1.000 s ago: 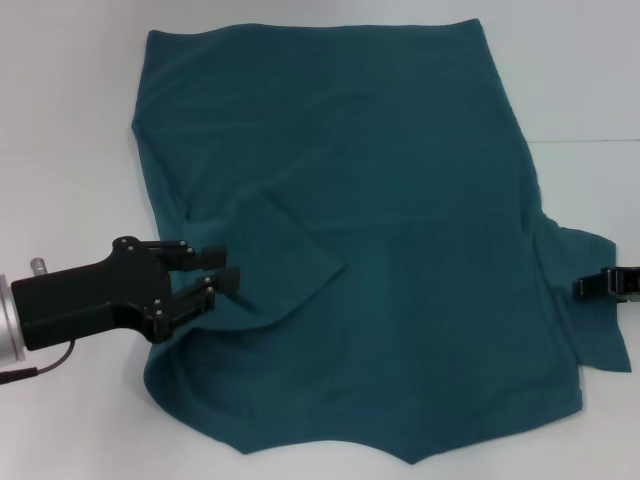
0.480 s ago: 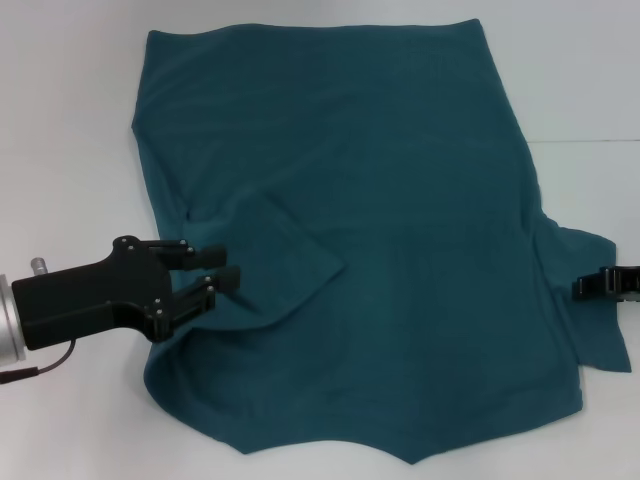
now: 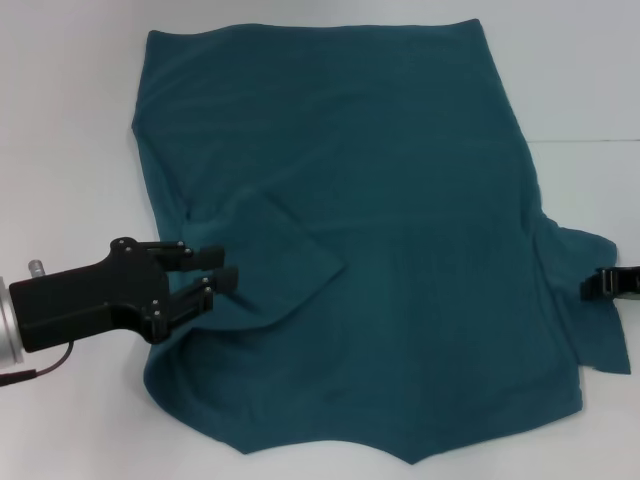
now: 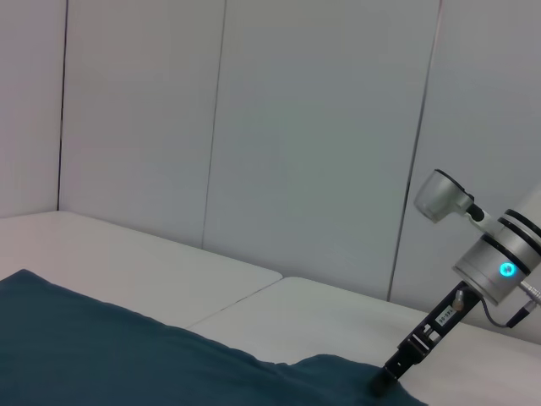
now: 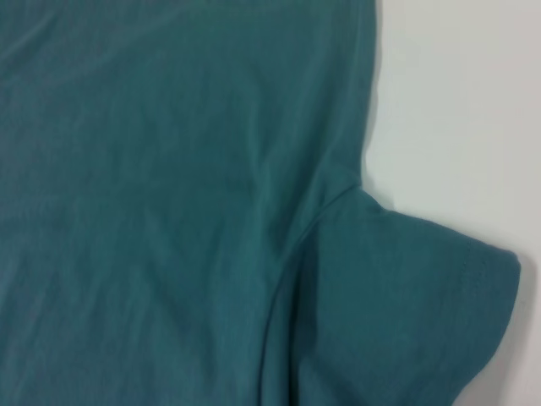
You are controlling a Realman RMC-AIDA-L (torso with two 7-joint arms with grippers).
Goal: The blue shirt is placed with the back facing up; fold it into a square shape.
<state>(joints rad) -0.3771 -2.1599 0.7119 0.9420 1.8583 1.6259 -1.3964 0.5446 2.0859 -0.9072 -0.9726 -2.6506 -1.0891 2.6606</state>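
Observation:
The blue shirt (image 3: 380,230) lies spread flat on the white table (image 3: 60,120), plain side up with no print showing. Its left sleeve (image 3: 280,255) is folded inward over the body. My left gripper (image 3: 221,267) sits low at that folded sleeve's outer edge, fingers open with nothing between them. My right gripper (image 3: 603,284) pokes in from the right edge over the right sleeve (image 3: 590,335), which lies flat and spread out. The right wrist view shows that sleeve (image 5: 406,313) and the shirt body (image 5: 152,186). In the left wrist view, the right arm (image 4: 486,271) reaches down to the shirt's far edge (image 4: 338,376).
Bare white table surrounds the shirt on the left (image 3: 70,180) and right (image 3: 590,190). A seam in the tabletop (image 3: 590,142) runs off to the right. Pale wall panels (image 4: 296,127) stand behind the table in the left wrist view.
My left gripper has eased slightly back toward the left. The right gripper has drawn a little farther toward the right edge. The shirt has not shifted.

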